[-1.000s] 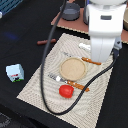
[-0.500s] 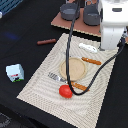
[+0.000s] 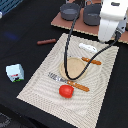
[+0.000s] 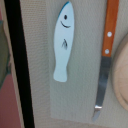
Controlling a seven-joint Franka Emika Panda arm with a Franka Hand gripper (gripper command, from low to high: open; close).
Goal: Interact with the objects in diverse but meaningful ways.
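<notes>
The white oblong piece [image 4: 63, 42] lies flat on the beige placemat [image 3: 45, 82] beside the knife [image 4: 104, 60], directly beneath the tool, whose grip cannot be told.

Lab-style tabletop: black table [image 3: 35, 25], placemat [image 3: 45, 87], toy tomato [image 3: 66, 91].
</notes>
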